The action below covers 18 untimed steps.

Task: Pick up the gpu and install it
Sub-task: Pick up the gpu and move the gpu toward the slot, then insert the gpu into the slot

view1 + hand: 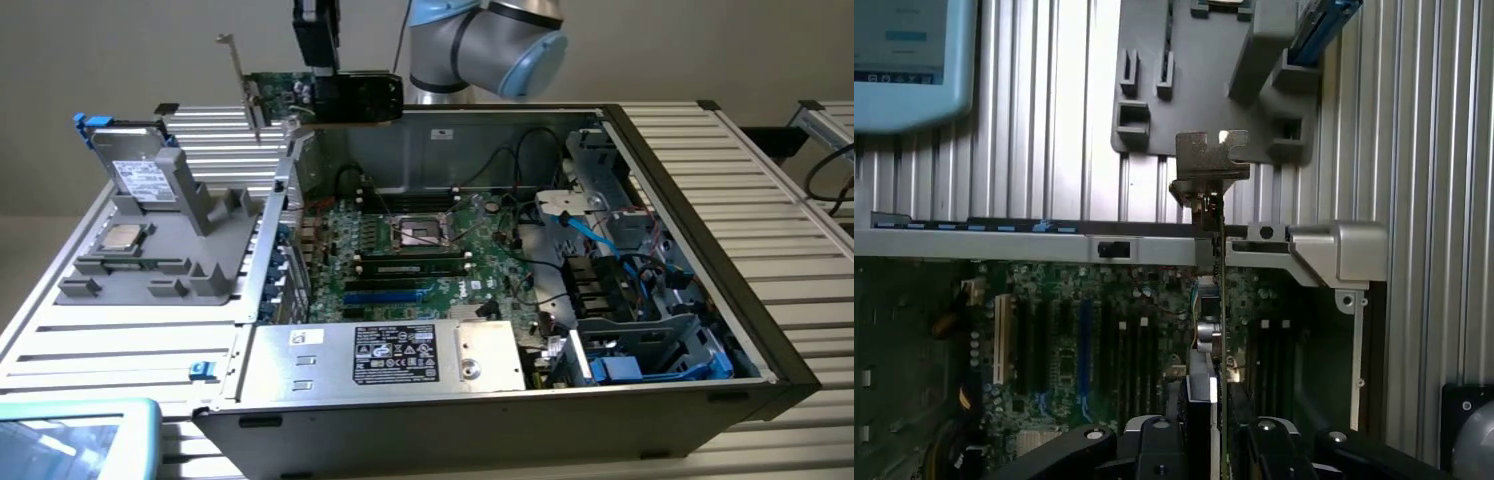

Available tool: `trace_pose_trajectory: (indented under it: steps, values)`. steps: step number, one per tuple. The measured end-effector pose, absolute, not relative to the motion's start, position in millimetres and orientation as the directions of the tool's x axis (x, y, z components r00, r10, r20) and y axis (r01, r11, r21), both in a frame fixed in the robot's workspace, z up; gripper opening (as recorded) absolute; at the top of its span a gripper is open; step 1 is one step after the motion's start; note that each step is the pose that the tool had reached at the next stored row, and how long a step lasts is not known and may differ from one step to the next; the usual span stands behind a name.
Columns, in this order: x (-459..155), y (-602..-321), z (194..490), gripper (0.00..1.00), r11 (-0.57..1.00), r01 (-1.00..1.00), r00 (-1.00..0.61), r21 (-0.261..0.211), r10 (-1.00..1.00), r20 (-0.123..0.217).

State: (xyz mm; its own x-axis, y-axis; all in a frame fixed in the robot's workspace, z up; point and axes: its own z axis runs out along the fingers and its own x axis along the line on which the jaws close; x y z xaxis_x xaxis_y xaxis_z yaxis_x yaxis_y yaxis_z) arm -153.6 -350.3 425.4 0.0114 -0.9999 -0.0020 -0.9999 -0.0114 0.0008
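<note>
The gpu (287, 95) is a small green card with a black cooler block and a thin silver end bracket. It hangs in the air above the far corner of the open computer case (667, 200), on the exterior view's left. My gripper (342, 92) is shut on the card at its cooler end. In the wrist view the gpu (1216, 290) is seen edge-on between my fingers (1154, 445), with its bracket (1211, 160) pointing away over the case wall. Below it lies the large green motherboard (400, 250) with its expansion slots (1084, 340).
A grey holder tray (160, 250) with a silver labelled drive box (140, 175) sits on the exterior view's left of the case. The power supply (387, 355) fills the case's near side, cables and drive bays (627, 330) its right. A pale blue device (67, 440) lies at the near left corner.
</note>
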Motion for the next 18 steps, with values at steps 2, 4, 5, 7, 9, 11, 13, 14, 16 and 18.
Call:
trace_pose_trajectory:
  steps: [2,4,5,7,9,11,13,14,16,18]
  values:
    - [-144.7,-350.3,424.8,0.27,-0.011,-1.000,0.011,0.001,-1.000,-0.002]
    - [-135.5,-350.3,424.2,0.27,-0.011,-1.000,0.011,0.001,-1.000,-0.002]
    - [-131.0,-350.3,424.0,0.27,-0.011,-1.000,0.011,0.001,-1.000,-0.002]
    - [-121.9,-350.3,423.5,0.27,-0.011,-1.000,0.011,0.001,-1.000,-0.003]
    - [-112.6,-350.3,423.1,0.27,-0.011,-1.000,0.011,0.001,-1.000,-0.003]
    - [-103.5,-350.3,422.7,0.27,-0.011,-1.000,0.011,0.001,-1.000,-0.003]
    - [-101.7,-350.3,422.7,0.27,-0.011,-1.000,0.011,0.001,-1.000,-0.003]
    - [-101.7,-350.3,422.7,0.27,-0.011,-1.000,0.011,0.001,-1.000,-0.003]
    - [-101.7,-350.3,422.7,0.27,-0.011,-1.000,0.011,0.001,-1.000,-0.003]
    - [-101.7,-350.3,422.7,0.27,-0.011,-1.000,0.011,0.001,-1.000,-0.003]
